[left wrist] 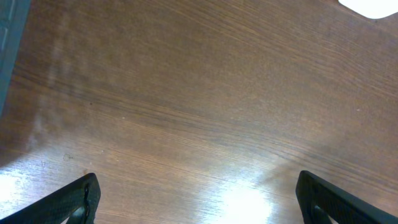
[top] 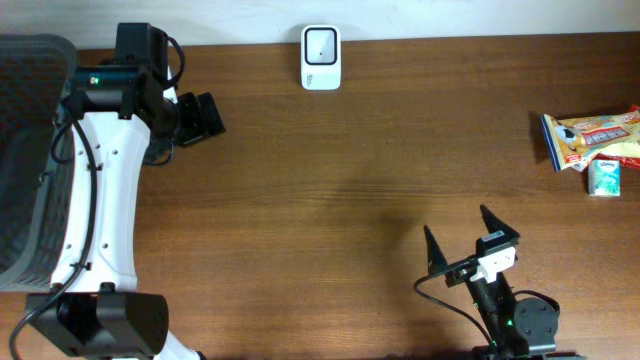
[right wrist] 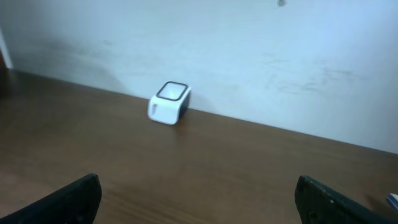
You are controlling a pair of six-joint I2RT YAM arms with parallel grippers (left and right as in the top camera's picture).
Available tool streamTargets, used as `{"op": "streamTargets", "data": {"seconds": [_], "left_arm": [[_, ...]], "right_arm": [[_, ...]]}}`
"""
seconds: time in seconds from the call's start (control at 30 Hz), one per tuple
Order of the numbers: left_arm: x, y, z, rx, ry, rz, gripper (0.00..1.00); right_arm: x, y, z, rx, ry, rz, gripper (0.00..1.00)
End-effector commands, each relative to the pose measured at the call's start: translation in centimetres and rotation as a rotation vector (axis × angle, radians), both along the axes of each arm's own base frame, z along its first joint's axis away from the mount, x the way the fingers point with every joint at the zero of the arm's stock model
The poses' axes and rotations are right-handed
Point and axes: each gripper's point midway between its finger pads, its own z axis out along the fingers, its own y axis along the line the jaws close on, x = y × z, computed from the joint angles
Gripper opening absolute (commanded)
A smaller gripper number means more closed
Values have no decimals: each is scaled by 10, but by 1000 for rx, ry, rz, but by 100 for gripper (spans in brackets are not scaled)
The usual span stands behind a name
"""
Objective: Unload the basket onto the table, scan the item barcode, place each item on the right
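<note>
A white barcode scanner (top: 321, 57) stands at the table's far edge, in the middle. It also shows in the right wrist view as a small white box (right wrist: 169, 102) against the wall, and its corner (left wrist: 373, 6) peeks into the left wrist view. A yellow snack packet (top: 590, 135) and a small green-white carton (top: 604, 177) lie at the far right; no barcode is readable. My left gripper (top: 213, 115) (left wrist: 198, 190) hovers open over bare wood at the back left. My right gripper (top: 456, 222) (right wrist: 198, 193) is open near the front edge, pointing toward the scanner.
A dark mesh basket (top: 25, 150) stands on the table's left side, beside the left arm. A pale wall (right wrist: 249, 43) rises behind the scanner. Brown wooden tabletop (top: 350, 180) spans between the two arms.
</note>
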Motion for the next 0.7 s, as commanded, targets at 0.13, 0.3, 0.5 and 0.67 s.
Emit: {"op": "streamTargets", "data": {"seconds": [0.13, 0.3, 0.5, 0.67], "left_arm": [[0, 0, 2, -7, -7, 8, 99], [0, 0, 2, -7, -7, 8, 99], [0, 0, 2, -7, -7, 8, 99], [0, 0, 2, -7, -7, 8, 99]], "right_arm": [[8, -40, -37, 5, 128, -240, 98], [8, -47, -35, 6, 122, -280, 98], [8, -54, -35, 94, 130, -327, 98], [8, -49, -35, 3, 121, -293, 98]]}}
